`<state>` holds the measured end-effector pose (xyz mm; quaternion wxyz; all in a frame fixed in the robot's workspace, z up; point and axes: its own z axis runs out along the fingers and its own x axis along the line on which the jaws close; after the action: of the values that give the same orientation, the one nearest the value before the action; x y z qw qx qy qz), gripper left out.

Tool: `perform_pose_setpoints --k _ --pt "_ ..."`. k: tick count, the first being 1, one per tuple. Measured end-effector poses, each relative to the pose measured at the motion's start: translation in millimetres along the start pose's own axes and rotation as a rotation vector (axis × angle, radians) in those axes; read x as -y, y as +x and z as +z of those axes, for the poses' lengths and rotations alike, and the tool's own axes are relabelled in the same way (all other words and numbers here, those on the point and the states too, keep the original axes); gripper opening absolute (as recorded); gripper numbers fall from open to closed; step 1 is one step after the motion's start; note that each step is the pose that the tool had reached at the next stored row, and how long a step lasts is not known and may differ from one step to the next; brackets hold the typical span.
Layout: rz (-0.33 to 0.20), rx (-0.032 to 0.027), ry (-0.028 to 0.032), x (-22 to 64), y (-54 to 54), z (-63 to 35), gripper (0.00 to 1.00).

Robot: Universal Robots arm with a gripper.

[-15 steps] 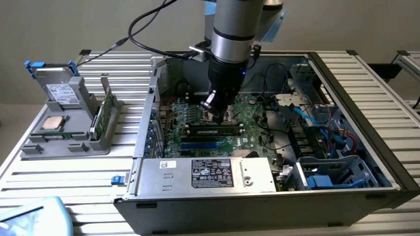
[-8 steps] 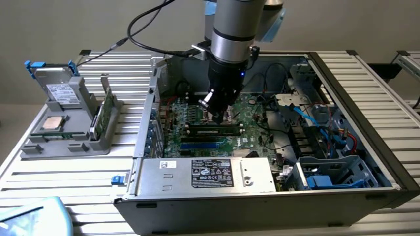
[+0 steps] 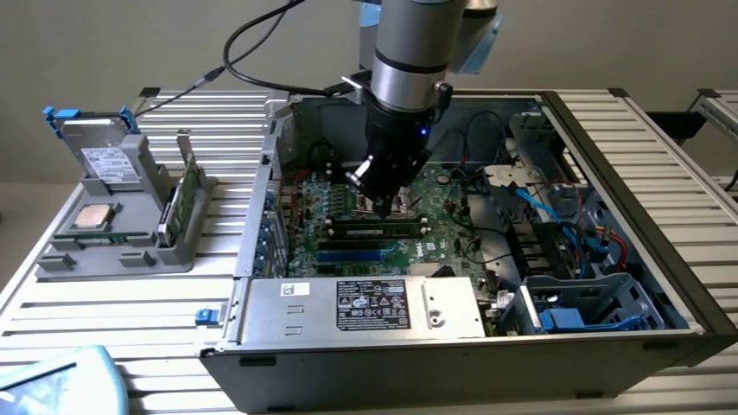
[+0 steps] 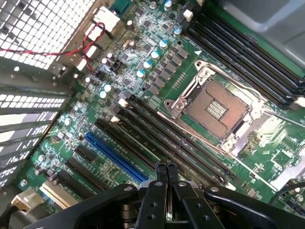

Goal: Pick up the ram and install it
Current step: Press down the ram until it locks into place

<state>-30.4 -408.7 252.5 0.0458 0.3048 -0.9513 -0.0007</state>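
The ram point(image 3: 375, 230) is lying lengthwise in a long black slot point(image 4: 181, 152) of the motherboard point(image 3: 346, 194), inside the open computer case point(image 3: 645, 156); in the exterior view its green board with dark chips is showing just below the gripper's tips. The gripper point(image 4: 166, 168) is hanging directly over that stick with its two fingers point(image 4: 161, 168) pressed together, holding nothing between them. Whether the tips are touching the ram's upper edge cannot be told. In the wrist view the closed fingertips are sitting above a bank of parallel black slots, with a blue slot point(image 4: 116, 155) just beside them and the open processor socket point(image 4: 217, 107), its metal frame raised, farther along the board. A grey power supply point(image 3: 363, 307) with a printed label is occupying the near edge of the case. To the exterior view's left, well apart from the case, a grey parts holder point(image 3: 116, 251) is standing on the slatted table point(image 3: 104, 311), carrying a square silver processor point(image 3: 90, 218), another green memory stick point(image 3: 173, 207) set upright, and a drive in a blue bracket point(image 3: 98, 147).
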Motion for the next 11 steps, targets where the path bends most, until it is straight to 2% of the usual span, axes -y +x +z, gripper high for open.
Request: perform_pose_setpoints --k 6,11 --pt "0.078 0.0022 -0.0065 0.0 0.0 0.1 0.1" --pt "0.102 0.0027 -0.0082 0.5 0.5 0.1 0.1"
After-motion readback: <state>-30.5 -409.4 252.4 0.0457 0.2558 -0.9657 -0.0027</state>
